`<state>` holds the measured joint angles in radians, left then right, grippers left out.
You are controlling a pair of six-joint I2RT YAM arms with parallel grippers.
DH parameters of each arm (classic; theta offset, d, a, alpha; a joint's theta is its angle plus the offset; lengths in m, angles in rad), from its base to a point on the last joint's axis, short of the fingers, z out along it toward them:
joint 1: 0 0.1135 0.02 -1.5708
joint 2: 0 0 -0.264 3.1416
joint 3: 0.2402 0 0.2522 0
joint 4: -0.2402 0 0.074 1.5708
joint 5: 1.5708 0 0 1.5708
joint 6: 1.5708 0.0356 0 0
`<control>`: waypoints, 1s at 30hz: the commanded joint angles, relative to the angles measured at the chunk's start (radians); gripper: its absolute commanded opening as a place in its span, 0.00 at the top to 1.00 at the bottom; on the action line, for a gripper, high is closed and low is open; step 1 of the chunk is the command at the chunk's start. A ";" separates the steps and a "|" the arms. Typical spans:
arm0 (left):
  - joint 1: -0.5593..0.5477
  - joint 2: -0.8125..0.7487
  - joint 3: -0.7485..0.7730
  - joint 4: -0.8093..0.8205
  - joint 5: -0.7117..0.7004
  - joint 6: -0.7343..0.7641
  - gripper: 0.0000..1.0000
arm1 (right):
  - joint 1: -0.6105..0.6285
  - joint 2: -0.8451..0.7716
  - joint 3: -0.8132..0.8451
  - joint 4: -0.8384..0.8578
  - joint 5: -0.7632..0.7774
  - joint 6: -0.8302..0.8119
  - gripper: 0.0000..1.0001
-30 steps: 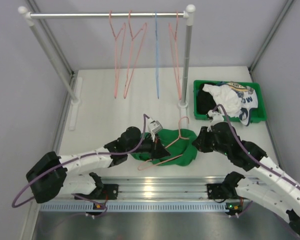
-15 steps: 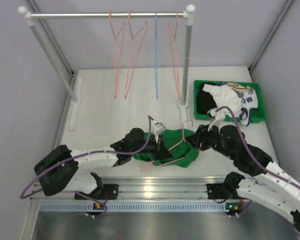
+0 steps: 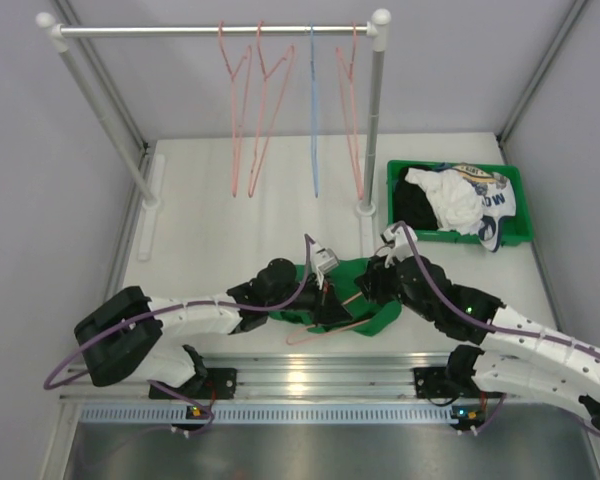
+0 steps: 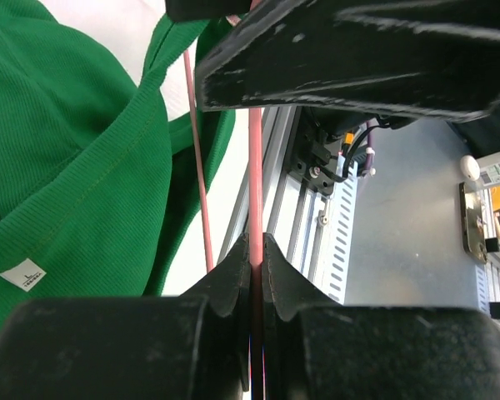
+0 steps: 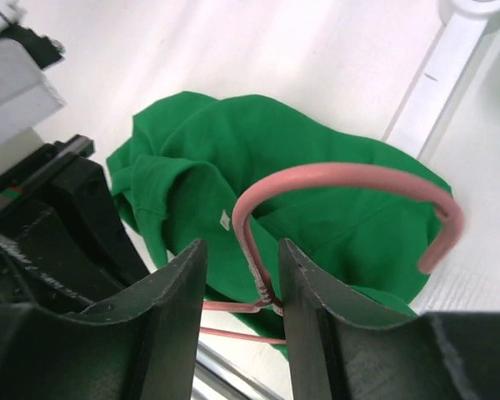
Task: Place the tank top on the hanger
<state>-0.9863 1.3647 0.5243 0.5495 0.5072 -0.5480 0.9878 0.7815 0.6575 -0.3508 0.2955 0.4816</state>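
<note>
The green tank top (image 3: 365, 300) lies crumpled on the table near the front edge. A pink hanger (image 3: 325, 328) is held above it, hook pointing to the back right. My left gripper (image 3: 330, 300) is shut on one wire of the hanger (image 4: 255, 167); the tank top (image 4: 67, 167) lies beneath it. My right gripper (image 3: 373, 283) is open, its jaws standing on either side of the hanger's twisted neck (image 5: 264, 279), below the hook (image 5: 342, 177). The tank top (image 5: 317, 133) lies under the hook.
A rack at the back holds several pink hangers (image 3: 250, 100) and a blue hanger (image 3: 313, 110); its right post (image 3: 372, 120) stands just behind the tank top. A green bin (image 3: 460, 238) at right holds white and black garments. A metal rail (image 3: 300, 375) runs along the front.
My right gripper has moved left, from beside the tank top to around the hanger's neck. My left arm has pushed right with the hanger, which shifted slightly.
</note>
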 commanded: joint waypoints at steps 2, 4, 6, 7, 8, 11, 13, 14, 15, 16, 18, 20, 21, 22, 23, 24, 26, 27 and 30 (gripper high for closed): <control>-0.012 0.001 0.048 0.086 -0.015 0.017 1.00 | 0.052 -0.007 -0.030 0.070 0.132 0.015 0.62; -0.015 0.001 0.049 0.081 -0.025 0.019 1.00 | 0.055 -0.022 -0.042 0.069 0.162 0.023 0.66; -0.020 0.004 0.049 0.079 -0.030 0.020 1.00 | 0.058 -0.042 -0.058 0.072 0.181 0.031 0.68; -0.022 0.005 0.049 0.078 -0.033 0.020 1.00 | 0.058 -0.053 -0.062 0.075 0.185 0.034 0.73; -0.026 0.005 0.051 0.079 -0.039 0.019 1.00 | 0.058 -0.059 -0.070 0.076 0.188 0.034 0.76; -0.032 0.016 0.060 0.070 -0.053 0.014 1.00 | 0.060 -0.057 -0.071 0.082 0.198 0.035 0.93; -0.035 0.020 0.074 0.040 -0.067 0.014 1.00 | 0.060 -0.051 -0.071 0.085 0.203 0.031 1.00; -0.040 0.020 0.078 0.027 -0.079 0.014 0.95 | 0.060 -0.048 -0.071 0.085 0.205 0.028 1.00; -0.041 0.017 0.080 0.018 -0.105 0.016 0.89 | 0.061 -0.047 -0.070 0.085 0.212 0.026 1.00; -0.041 0.014 0.083 -0.003 -0.120 0.014 0.77 | 0.063 -0.048 -0.070 0.087 0.217 0.023 1.00; -0.045 -0.005 0.079 -0.011 -0.172 0.014 0.70 | 0.069 -0.048 -0.071 0.087 0.235 0.018 1.00; -0.045 -0.024 0.059 -0.029 -0.222 0.010 0.61 | 0.072 -0.056 -0.075 0.085 0.244 0.011 1.00; -0.045 -0.050 0.049 -0.029 -0.249 0.008 0.58 | 0.072 -0.056 -0.076 0.085 0.249 0.008 1.00; -0.045 -0.061 0.031 -0.029 -0.286 0.005 0.57 | 0.072 -0.057 -0.078 0.087 0.249 0.005 1.00; -0.045 -0.076 0.025 -0.048 -0.315 0.003 0.56 | 0.072 -0.054 -0.076 0.084 0.251 0.002 1.00; -0.046 -0.107 0.022 -0.060 -0.338 0.002 0.56 | 0.075 -0.054 -0.076 0.085 0.255 0.002 1.00; -0.045 -0.139 0.003 -0.083 -0.416 -0.004 0.55 | 0.077 -0.047 -0.076 0.087 0.255 -0.003 1.00; -0.045 -0.174 -0.003 -0.124 -0.446 -0.007 0.54 | 0.080 -0.045 -0.076 0.088 0.254 -0.005 1.00; -0.045 -0.246 -0.024 -0.209 -0.567 -0.027 0.53 | 0.087 -0.039 -0.075 0.093 0.251 -0.015 1.00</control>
<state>-1.0286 1.1961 0.5232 0.4187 0.1074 -0.5587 1.0504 0.7364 0.5804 -0.3206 0.5220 0.4896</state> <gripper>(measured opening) 0.465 0.091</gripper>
